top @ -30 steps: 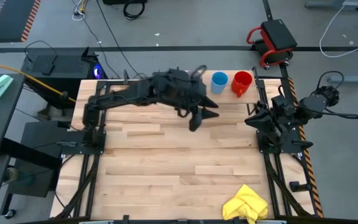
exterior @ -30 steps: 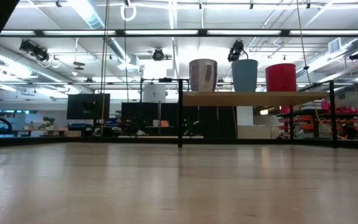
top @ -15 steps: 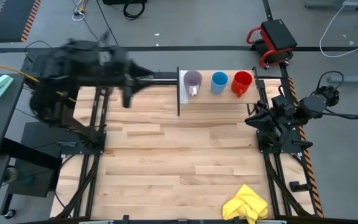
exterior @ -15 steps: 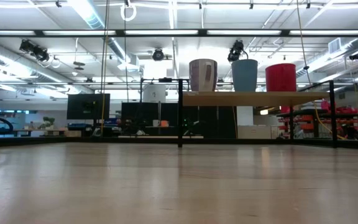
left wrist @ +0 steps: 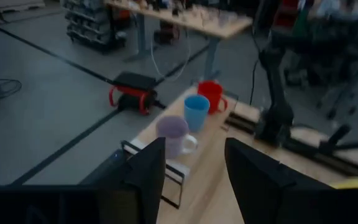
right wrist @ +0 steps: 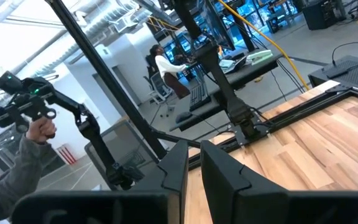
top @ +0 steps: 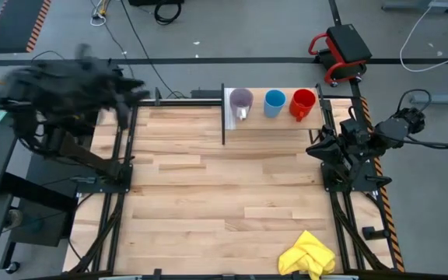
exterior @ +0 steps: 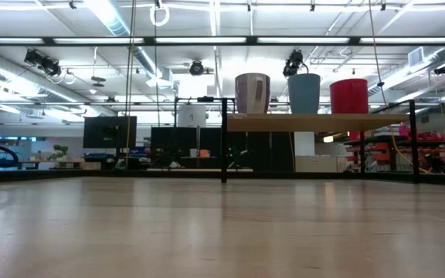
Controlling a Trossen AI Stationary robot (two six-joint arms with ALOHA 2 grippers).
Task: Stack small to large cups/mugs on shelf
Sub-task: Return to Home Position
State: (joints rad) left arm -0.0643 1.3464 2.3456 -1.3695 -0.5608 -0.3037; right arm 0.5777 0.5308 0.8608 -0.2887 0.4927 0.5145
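Three cups stand upright in a row on the shelf (top: 286,120), each on its own base: purple mug (top: 241,100) beside the white side panel (top: 229,113), blue cup (top: 274,102), red mug (top: 302,103). The low view shows the purple mug (exterior: 252,93), blue cup (exterior: 304,93) and red mug (exterior: 348,95) on the shelf board (exterior: 315,120). My left gripper (top: 121,107) is blurred beyond the table's far left corner and stands open (left wrist: 194,180), holding nothing. My right gripper (top: 317,148) waits shut at the table's right edge (right wrist: 194,171).
A yellow cloth (top: 308,255) lies at the table's near right corner. Bare tabletop (top: 216,187) spreads between the arms. Black frame rails run along both sides. In the right wrist view a person's hand (right wrist: 37,127) holds a device, and another person (right wrist: 166,68) stands farther off.
My left arm has swung fast from over the shelf's left end toward the table's far left corner and past its edge, showing blurred. The purple mug it covered in the high view now stands uncovered on the shelf. The cups have kept still.
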